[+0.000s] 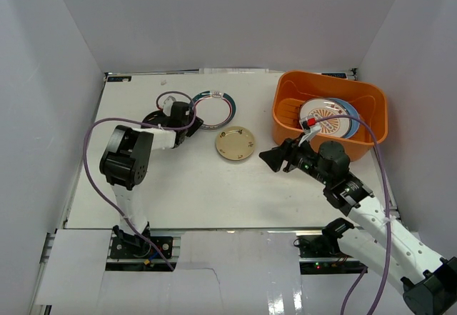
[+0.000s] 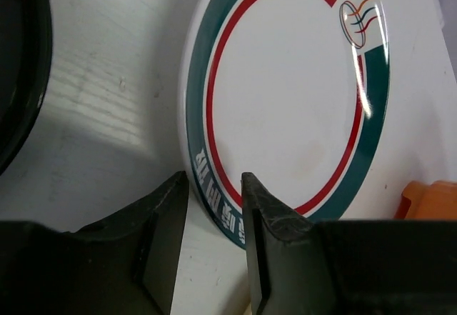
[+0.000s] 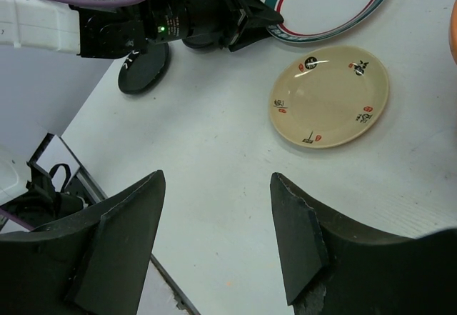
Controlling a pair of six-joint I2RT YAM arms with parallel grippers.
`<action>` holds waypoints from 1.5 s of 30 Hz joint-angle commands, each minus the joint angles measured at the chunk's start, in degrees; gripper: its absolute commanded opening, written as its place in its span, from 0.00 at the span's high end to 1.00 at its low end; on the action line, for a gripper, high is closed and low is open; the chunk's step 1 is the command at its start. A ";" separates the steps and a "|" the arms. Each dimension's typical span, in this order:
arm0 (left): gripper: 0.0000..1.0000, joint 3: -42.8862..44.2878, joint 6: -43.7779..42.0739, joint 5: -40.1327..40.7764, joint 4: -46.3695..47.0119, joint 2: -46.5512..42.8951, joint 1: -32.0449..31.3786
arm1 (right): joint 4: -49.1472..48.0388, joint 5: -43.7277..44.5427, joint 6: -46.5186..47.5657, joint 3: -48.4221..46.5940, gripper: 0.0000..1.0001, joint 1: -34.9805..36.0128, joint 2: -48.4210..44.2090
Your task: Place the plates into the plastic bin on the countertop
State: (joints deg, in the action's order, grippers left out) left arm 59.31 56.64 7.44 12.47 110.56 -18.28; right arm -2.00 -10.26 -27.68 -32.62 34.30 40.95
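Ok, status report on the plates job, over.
Left claw open, straddling green-rimmed plate edge. Right claw open, empty, above countertop. Patterned plate, blue plate in orange bin; cream plate, black plate outside. Nothing seen blocking.

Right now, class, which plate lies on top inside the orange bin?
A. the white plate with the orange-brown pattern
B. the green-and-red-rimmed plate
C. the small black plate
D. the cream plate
A: the top view shows the patterned white plate lying over a light blue plate inside the plastic bin.
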 commanded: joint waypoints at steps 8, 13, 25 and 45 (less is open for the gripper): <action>0.87 4.68 0.40 2.75 1.06 3.96 0.53 | -4.33 0.94 0.09 1.77 0.33 2.34 1.06; 1.00 2.84 0.40 2.14 3.87 2.12 1.76 | -4.42 1.47 -0.27 1.69 0.32 3.40 1.76; 1.00 -12.09 -1.71 -5.33 12.05 -27.75 5.01 | -4.77 -0.98 1.93 -4.20 0.08 4.63 11.51; 1.00 -28.37 -5.14 -29.59 -7.37 -69.77 4.84 | -6.16 2.53 -1.67 -15.90 0.09 4.98 24.18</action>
State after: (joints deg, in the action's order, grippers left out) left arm 31.22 51.48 -16.60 5.50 45.58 -13.30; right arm -4.91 -9.47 -28.49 -48.60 39.03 65.39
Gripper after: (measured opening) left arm 0.171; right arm 0.909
